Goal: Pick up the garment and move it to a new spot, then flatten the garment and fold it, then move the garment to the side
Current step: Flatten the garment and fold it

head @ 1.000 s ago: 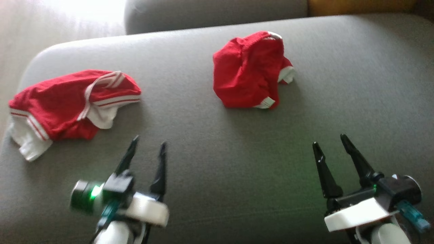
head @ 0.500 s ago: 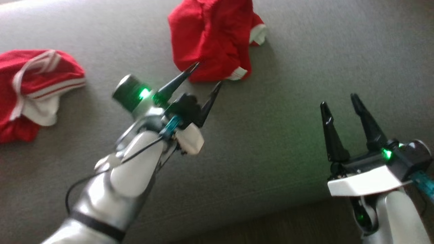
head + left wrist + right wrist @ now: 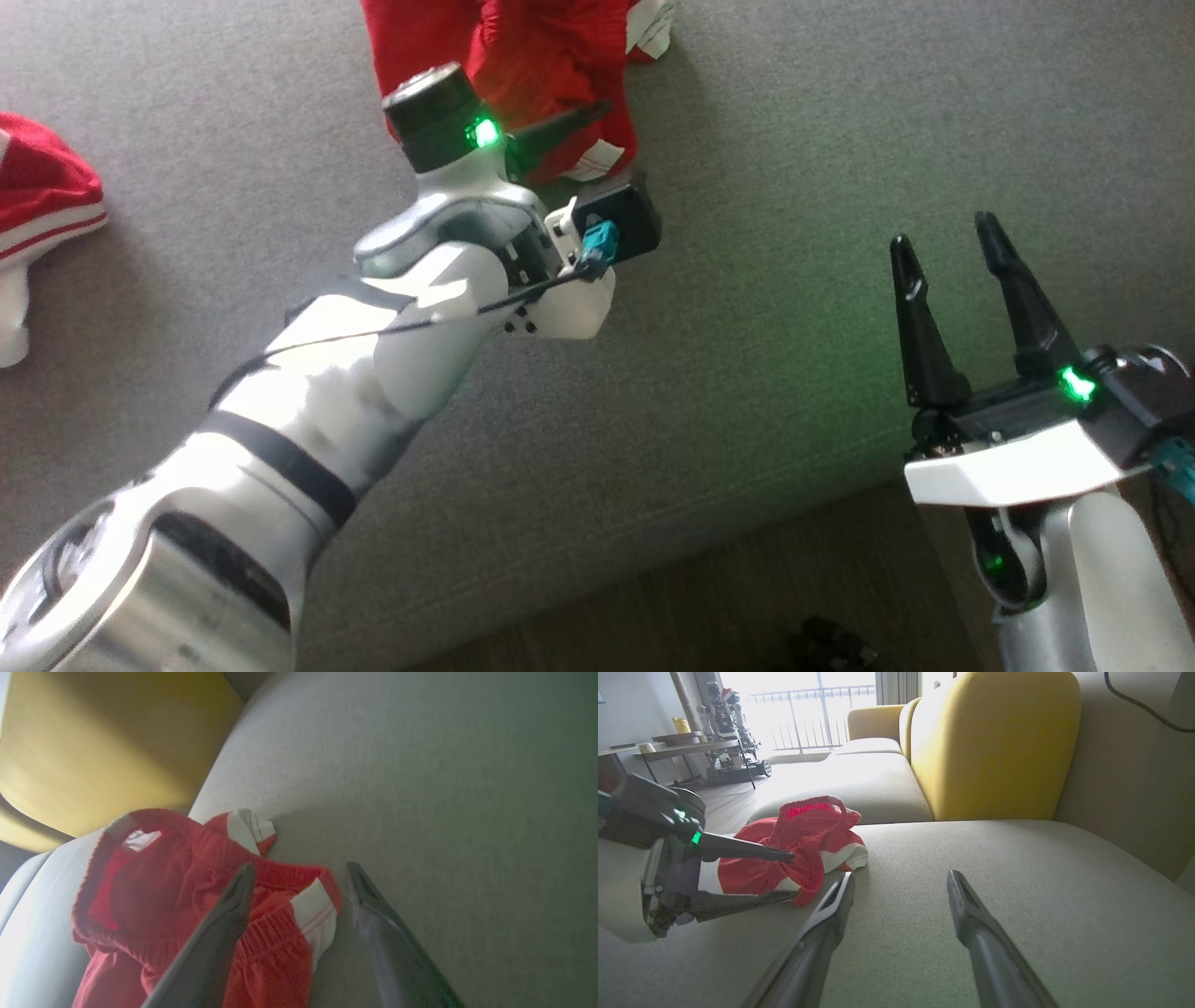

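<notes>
Garment [image 3: 154, 882] edge between spread left fingers [image 3: 224, 924] | right fingers [image 3: 920, 327] spread, holding nothing | sofa seat [image 3: 444, 812] open alongside

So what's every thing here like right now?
shorts: crumpled in a heap on the sofa, not lifted.
left end effector: open, straddling the shorts' edge, not gripping.
right end effector: open, holding nothing, over the sofa.
other garment: crumpled, lying apart from the shorts, untouched.
</notes>
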